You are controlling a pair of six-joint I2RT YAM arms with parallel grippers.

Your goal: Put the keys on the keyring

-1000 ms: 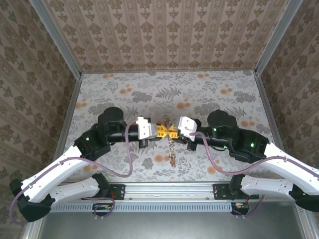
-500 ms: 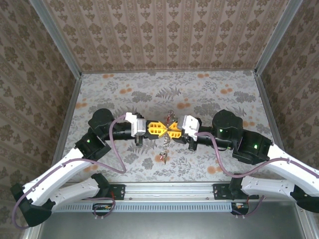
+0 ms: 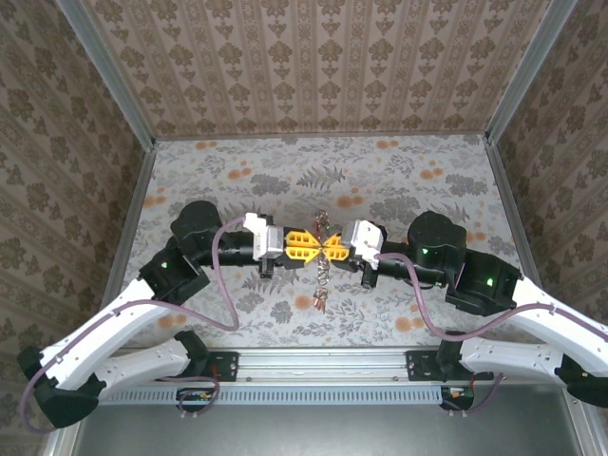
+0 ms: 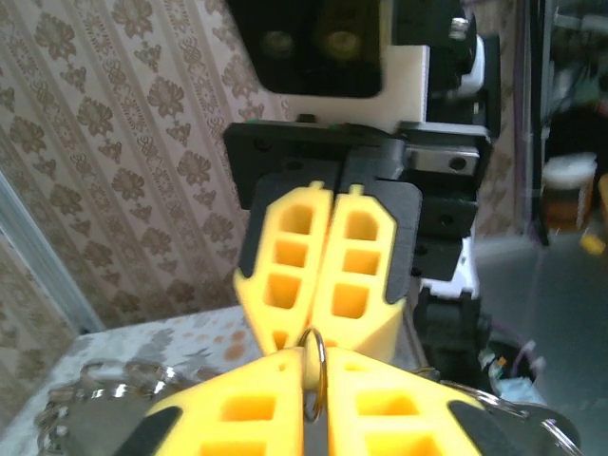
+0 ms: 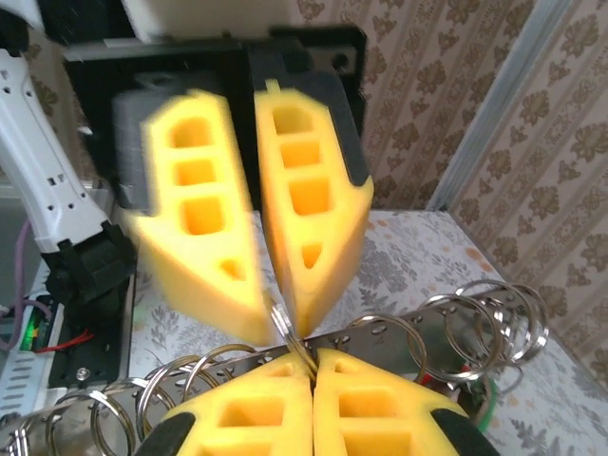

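Though blurred, seems slightly parted at left gripper (image 5: 271, 325). Clamps keyring (image 4: 314, 372) in right gripper (image 5: 312, 366), with keys (image 3: 320, 302) close by, indistinct.

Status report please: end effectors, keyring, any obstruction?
Right end effector shut on thin grey metal keyring. Left end effector slightly open beside it. Small metal keys hang near it. No obstruction seen.

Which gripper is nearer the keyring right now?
Right, barely: the right gripper is shut on the keyring; the left gripper meets it tip to tip, jaws slightly parted around the same loop.
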